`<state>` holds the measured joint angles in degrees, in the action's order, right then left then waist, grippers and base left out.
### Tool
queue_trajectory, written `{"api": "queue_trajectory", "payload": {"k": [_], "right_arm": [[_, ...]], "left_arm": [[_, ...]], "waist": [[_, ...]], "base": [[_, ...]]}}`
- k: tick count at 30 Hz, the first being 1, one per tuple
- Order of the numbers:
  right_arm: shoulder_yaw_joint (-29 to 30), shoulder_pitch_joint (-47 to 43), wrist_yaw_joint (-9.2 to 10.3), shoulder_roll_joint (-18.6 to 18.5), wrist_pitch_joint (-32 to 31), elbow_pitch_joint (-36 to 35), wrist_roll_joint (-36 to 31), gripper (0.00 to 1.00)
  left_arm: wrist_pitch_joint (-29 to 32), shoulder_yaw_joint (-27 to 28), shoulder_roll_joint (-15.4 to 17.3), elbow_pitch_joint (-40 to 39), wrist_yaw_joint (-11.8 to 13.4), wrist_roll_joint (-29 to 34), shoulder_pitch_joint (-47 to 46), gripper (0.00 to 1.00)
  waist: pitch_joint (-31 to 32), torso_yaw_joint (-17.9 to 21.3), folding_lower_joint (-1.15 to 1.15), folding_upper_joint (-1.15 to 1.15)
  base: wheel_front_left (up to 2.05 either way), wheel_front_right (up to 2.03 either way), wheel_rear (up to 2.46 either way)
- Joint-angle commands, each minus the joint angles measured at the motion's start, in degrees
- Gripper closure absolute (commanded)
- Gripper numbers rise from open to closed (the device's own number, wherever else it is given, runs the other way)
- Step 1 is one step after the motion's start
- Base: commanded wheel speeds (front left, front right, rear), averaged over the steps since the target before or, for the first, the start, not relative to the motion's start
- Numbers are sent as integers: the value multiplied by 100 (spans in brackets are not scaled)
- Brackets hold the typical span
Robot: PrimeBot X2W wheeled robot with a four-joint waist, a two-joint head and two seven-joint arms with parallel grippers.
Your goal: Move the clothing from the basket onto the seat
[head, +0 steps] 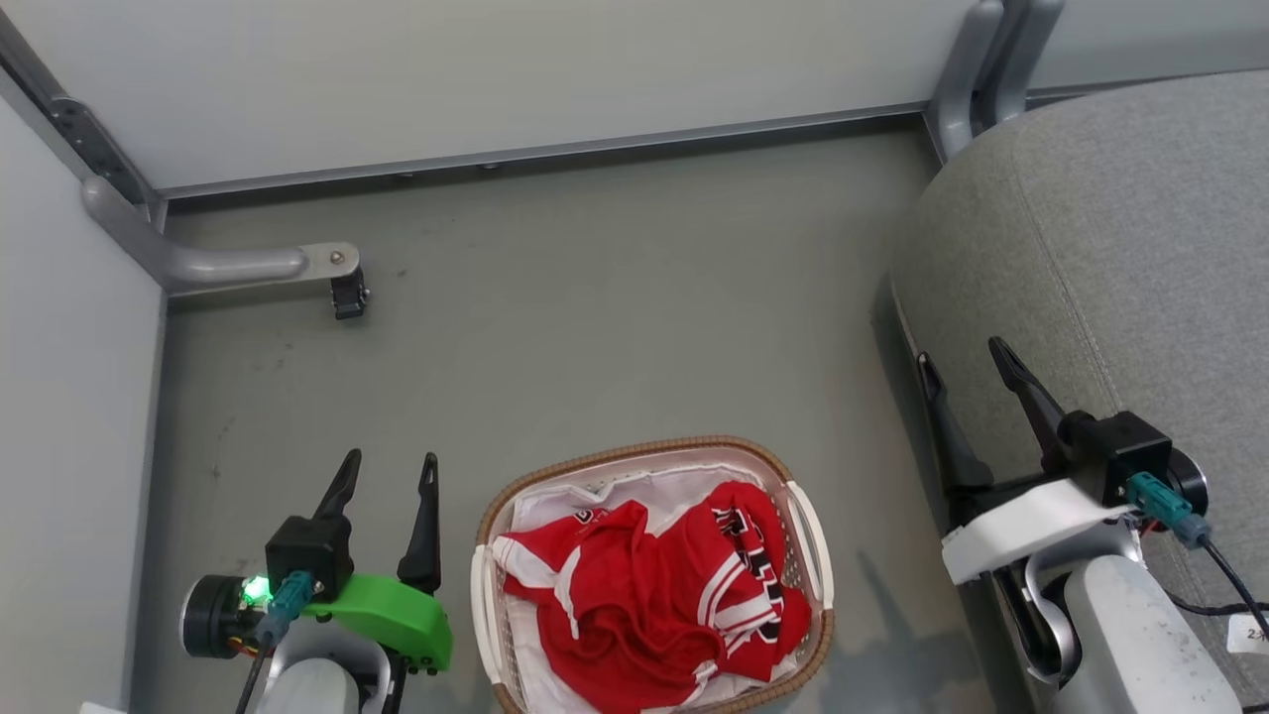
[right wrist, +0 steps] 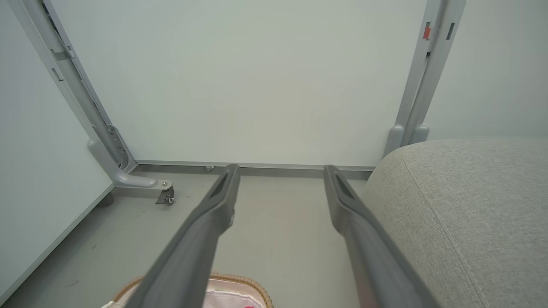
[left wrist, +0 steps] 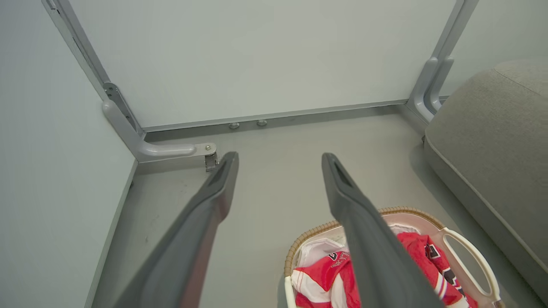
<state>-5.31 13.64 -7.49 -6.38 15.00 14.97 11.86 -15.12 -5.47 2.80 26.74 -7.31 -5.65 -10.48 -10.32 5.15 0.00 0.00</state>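
Note:
The red clothing (head: 649, 605) with white stripes and lettering lies crumpled in the cream basket (head: 813, 545), which stands on the floor at the bottom middle of the head view. In the left wrist view the clothing (left wrist: 325, 278) shows partly behind my right-hand finger, inside the basket (left wrist: 471, 261). My left gripper (head: 389, 471) hangs open just left of the basket, nothing between its fingers. My right gripper (head: 967, 362) is open too, at the grey seat (head: 1120, 228) edge on the right. The seat (right wrist: 466, 214) sits beside that gripper (right wrist: 280, 171).
White partition panels close off the back and left. A grey metal foot with a small caster (head: 347, 293) juts onto the floor at the left, and a grey post (head: 977, 69) stands by the seat's far corner. Bare grey floor (head: 615, 317) lies beyond the basket.

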Motion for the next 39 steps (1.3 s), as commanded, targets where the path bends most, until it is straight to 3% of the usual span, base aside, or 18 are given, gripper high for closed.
{"api": "queue_trajectory", "payload": {"k": [1,19,39], "right_arm": [[-8,116,0,-8,26,-59,6,0],[-186,971,1,265,26,-378,84,0],[-560,1357,1,342,26,-425,591,0]], "left_arm": [[-3,-42,22,36,-14,63,-156,0],[-2,-793,118,654,-23,-9,-1155,0],[-2,-1598,342,2407,-25,45,-2176,0]], "waist": [[-308,209,0,0],[-1849,876,0,0],[-2950,1522,0,0]], "base": [[0,0,0],[0,0,0],[0,0,0]]}}
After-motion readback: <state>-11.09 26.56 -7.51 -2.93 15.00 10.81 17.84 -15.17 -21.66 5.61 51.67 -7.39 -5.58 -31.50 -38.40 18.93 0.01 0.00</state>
